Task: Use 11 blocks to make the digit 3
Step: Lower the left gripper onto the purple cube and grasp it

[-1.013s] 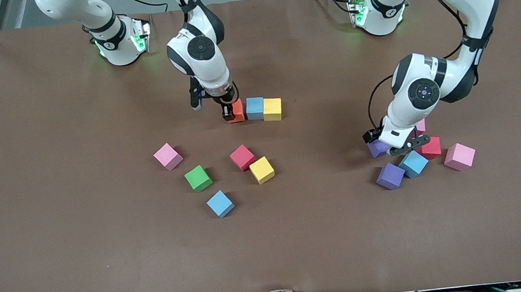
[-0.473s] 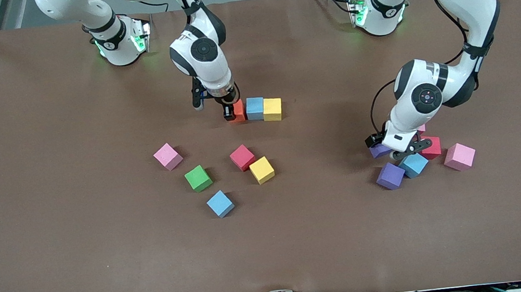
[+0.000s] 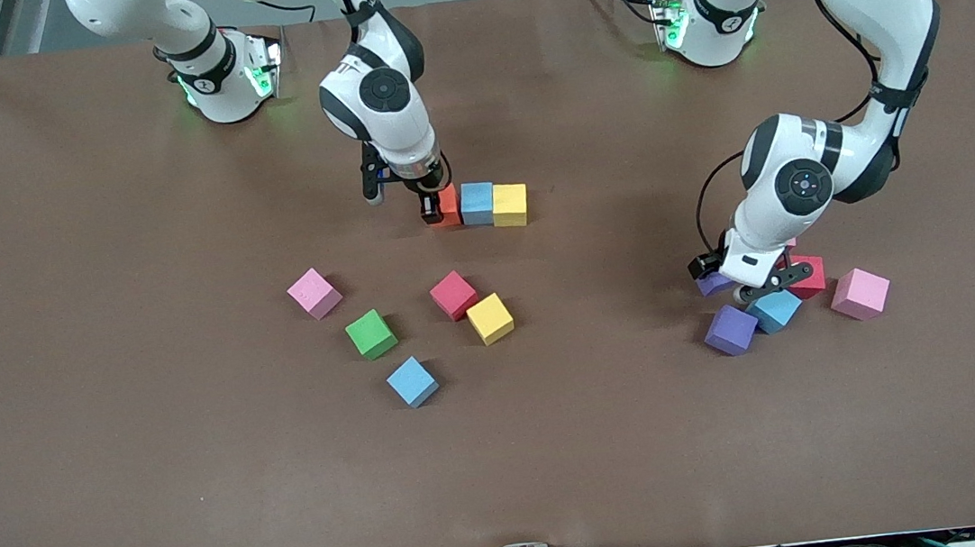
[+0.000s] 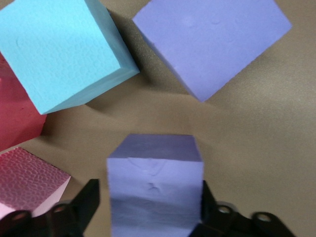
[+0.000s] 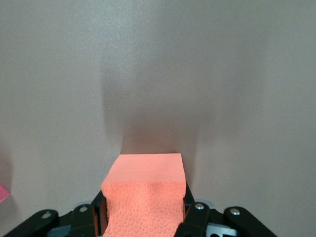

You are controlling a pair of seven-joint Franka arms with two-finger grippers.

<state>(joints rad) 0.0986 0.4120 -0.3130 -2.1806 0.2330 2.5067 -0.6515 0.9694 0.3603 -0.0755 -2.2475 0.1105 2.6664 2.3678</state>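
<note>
My right gripper (image 3: 435, 207) is shut on an orange block (image 3: 447, 204) (image 5: 144, 182), set low on the table against a blue block (image 3: 477, 203) with a yellow block (image 3: 510, 204) beside it. My left gripper (image 3: 731, 279) (image 4: 148, 197) is down over a cluster toward the left arm's end. Its jaws straddle a purple block (image 3: 713, 284) (image 4: 154, 173): one finger touches it, the other stands a little off. Beside it lie a second purple block (image 3: 731, 329) (image 4: 212, 44), a blue one (image 3: 774, 310) (image 4: 59, 49) and a red one (image 3: 809, 276).
Loose blocks lie mid-table, nearer the front camera than the row: red (image 3: 454, 295), yellow (image 3: 490, 318), green (image 3: 371, 334), blue (image 3: 413, 381), and a pink cube (image 3: 315, 292). Another pink cube (image 3: 859, 293) sits at the cluster's edge.
My left gripper has sunk lower around the purple block and its jaws have narrowed toward it. The right gripper, with the orange block, has barely shifted.
</note>
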